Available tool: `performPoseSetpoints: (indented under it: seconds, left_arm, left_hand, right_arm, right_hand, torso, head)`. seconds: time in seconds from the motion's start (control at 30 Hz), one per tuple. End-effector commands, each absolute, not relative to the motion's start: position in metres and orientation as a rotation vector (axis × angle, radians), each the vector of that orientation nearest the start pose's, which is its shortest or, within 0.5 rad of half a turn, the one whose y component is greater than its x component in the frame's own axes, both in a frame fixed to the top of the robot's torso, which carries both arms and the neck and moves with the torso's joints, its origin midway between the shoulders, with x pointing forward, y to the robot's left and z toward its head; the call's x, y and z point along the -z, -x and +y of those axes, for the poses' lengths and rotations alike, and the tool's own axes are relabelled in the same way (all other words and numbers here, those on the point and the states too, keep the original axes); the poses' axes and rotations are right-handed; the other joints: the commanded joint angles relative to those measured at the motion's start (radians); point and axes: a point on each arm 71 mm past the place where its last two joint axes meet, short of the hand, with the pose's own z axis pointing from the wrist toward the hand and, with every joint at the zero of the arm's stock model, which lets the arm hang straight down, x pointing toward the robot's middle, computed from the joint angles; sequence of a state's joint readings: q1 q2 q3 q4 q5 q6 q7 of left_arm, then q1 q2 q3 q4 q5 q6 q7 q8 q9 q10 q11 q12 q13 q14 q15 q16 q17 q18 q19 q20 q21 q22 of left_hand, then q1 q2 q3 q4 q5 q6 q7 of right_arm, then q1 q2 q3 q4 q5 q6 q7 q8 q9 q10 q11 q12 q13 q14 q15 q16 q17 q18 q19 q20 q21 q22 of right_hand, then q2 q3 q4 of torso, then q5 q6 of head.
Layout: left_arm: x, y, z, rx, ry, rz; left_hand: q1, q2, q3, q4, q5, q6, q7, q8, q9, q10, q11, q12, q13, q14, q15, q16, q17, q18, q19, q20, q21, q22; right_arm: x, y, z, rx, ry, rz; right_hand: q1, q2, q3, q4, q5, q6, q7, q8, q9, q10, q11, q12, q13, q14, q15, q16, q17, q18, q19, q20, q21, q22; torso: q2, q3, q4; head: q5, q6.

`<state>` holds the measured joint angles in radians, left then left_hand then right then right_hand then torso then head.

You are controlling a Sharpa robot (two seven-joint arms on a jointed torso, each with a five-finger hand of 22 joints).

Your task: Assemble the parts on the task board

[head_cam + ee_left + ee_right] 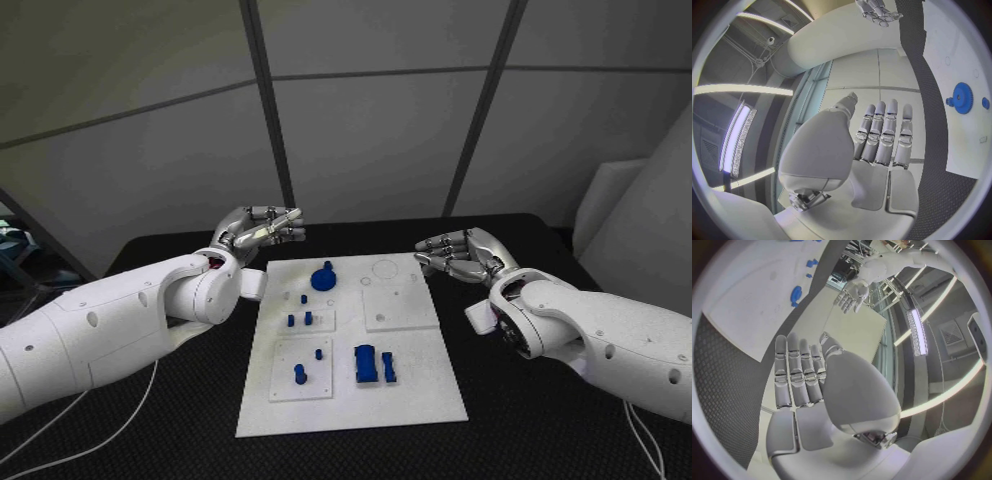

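Left hand (260, 232) and right hand (464, 255), fingers apart and empty, flank the task board (418, 385); a careless reach could topple the upright blue parts (375, 363).

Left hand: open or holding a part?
Open. The left hand has its fingers straight and apart, nothing in the palm; the blue gear lies on the task board.

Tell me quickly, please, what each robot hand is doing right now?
Left robot hand: open, holding nothing.
Right robot hand: open, holding nothing.
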<state>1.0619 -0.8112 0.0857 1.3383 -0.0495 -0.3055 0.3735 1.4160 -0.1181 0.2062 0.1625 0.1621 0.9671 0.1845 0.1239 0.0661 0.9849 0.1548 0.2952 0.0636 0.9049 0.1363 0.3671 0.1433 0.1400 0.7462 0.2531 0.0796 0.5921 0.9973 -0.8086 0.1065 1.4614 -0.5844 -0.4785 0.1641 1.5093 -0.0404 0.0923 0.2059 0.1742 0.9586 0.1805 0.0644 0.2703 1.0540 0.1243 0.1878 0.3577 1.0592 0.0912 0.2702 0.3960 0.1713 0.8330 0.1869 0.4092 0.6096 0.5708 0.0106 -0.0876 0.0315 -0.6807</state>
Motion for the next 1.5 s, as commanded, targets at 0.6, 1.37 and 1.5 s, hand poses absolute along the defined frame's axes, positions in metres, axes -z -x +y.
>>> performPoseSetpoints:
  seconds: [0.6,1.37,1.5]
  left_arm:
    - [0.233,-0.519,0.244,1.297,1.308,1.206]
    - [0.224,-0.462,0.192,1.229,1.209,1.218]
    - [0.224,-0.462,0.192,1.229,1.209,1.218]
  left_hand:
    - [-0.673,0.118,-0.206,-0.079,-0.077,-0.474,-0.108,-0.124,-0.066,-0.483,-0.06,-0.295,-0.064,-0.452,-0.051,-0.367,-0.143,0.0,-0.435,-0.101,-0.08,-0.392]
    - [-1.129,0.118,-0.206,-0.162,-0.162,-0.777,-0.184,-0.124,-0.066,-0.792,-0.155,-0.295,-0.064,-0.73,-0.136,-0.367,-0.143,-0.06,-0.627,-0.253,-0.08,-0.515]
    - [-1.171,0.118,-0.206,-0.162,-0.162,-0.805,-0.184,-0.124,-0.066,-0.82,-0.155,-0.295,-0.064,-0.756,-0.136,-0.367,-0.143,-0.059,-0.645,-0.253,-0.08,-0.592]
  right_arm:
    - [0.237,-0.521,-0.207,-1.246,-1.013,1.381]
    - [0.224,-0.462,-0.192,-1.229,-1.209,1.218]
    - [0.224,-0.462,-0.192,-1.229,-1.209,1.218]
  right_hand:
    - [-0.75,0.04,-0.092,-0.206,-0.084,-0.466,-0.081,-0.064,-0.27,-0.5,-0.039,-0.188,-0.358,-0.516,-0.017,-0.27,-0.396,-0.069,-0.371,-0.052,-0.409,-0.427]
    - [-1.212,0.04,-0.092,-0.206,-0.174,-0.766,-0.18,-0.064,-0.27,-0.837,-0.124,-0.188,-0.358,-0.846,-0.091,-0.27,-0.396,-0.171,-0.651,-0.187,-0.409,-0.538]
    - [-1.257,0.04,-0.092,-0.206,-0.174,-0.795,-0.18,-0.064,-0.27,-0.871,-0.124,-0.188,-0.358,-0.879,-0.091,-0.27,-0.396,-0.171,-0.678,-0.187,-0.409,-0.61]
  torso:
    - [-0.025,-0.0071,0.0322]
    - [-0.027,-0.0106,0.0876]
    - [-0.027,-0.0106,0.0876]
  head:
    - [-0.006,0.062]
    - [-0.032,0.081]
    - [-0.032,0.081]
